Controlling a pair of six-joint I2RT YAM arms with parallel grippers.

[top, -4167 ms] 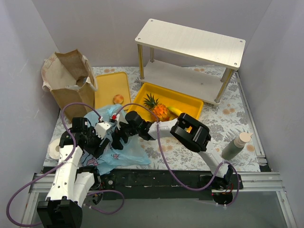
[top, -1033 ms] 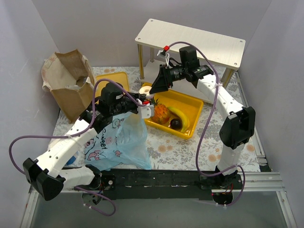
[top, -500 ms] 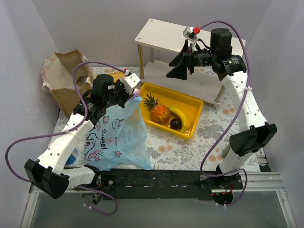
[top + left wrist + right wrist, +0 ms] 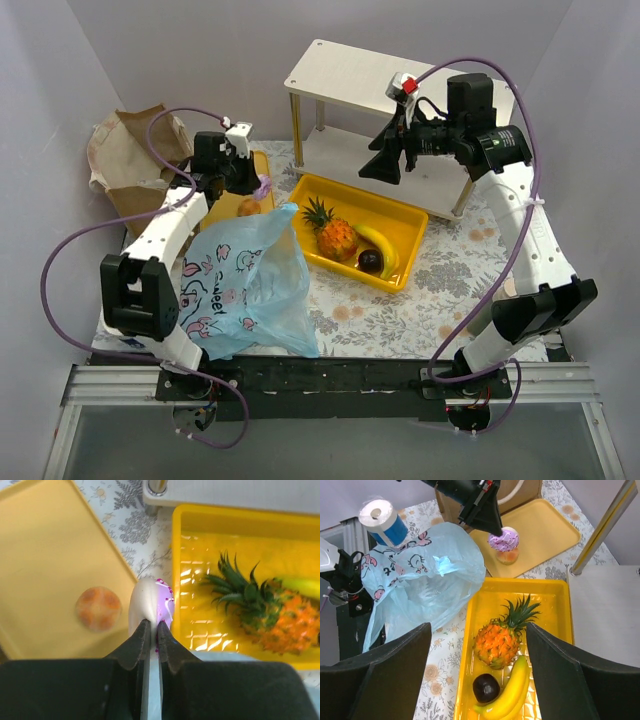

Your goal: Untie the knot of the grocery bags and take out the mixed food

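My left gripper [image 4: 151, 625] is shut on a pink-iced doughnut [image 4: 159, 605], holding it just above the flat yellow tray [image 4: 45, 555]. A pale doughnut [image 4: 98, 608] lies on that tray beside it. In the top view the left gripper [image 4: 250, 183] is behind the light-blue plastic bag [image 4: 250, 285], which slumps open on the table. The brown paper bag [image 4: 135, 165] stands at the back left. My right gripper [image 4: 477, 630] hangs open and empty, high over the deep yellow tray [image 4: 400, 210], which holds a pineapple [image 4: 497, 642], a banana [image 4: 512, 690] and a dark round fruit [image 4: 486, 687].
A two-level white shelf [image 4: 400, 90] stands at the back right, close behind the right gripper [image 4: 385, 165]. A white tape roll on a blue core [image 4: 382, 520] sits by the blue bag's left side. Grey walls enclose the table on three sides.
The left gripper has carried the pink doughnut from beside the deep tray back-left to over the flat tray. The right gripper rose from the blue bag to near the shelf.
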